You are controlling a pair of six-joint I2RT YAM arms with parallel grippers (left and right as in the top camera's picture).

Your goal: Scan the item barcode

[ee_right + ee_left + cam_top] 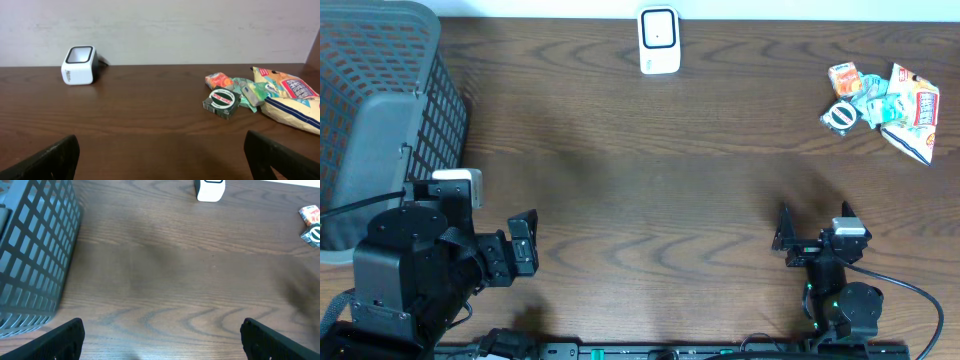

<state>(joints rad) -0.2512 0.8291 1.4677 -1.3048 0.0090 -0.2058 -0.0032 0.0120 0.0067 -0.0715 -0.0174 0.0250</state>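
Black fingertips (60,341) of the left arm fill the bottom corners of its wrist view, far apart, so the left jaws stand wide with nothing between them but bare wood. The right jaws are just as wide: their fingertips (52,159) sit at the two lower corners of the right wrist view, and they hold nothing. From overhead, both arms are at the near edge of the dark wooden tabletop (650,190), the left arm (415,265) beside a grey mesh basket (380,110) that takes up the far left corner, the right arm (840,290) well apart on the other side. A white barcode scanner (659,40) stands at the far edge, near the middle. The items to scan lie in a small pile at the far right: a dark tin (839,116) at the front, an orange packet (844,78) behind it, green sachets (876,100) between, and a snack bag (912,112) on the right, all touching or overlapping. Neither arm is near the pile or the scanner.
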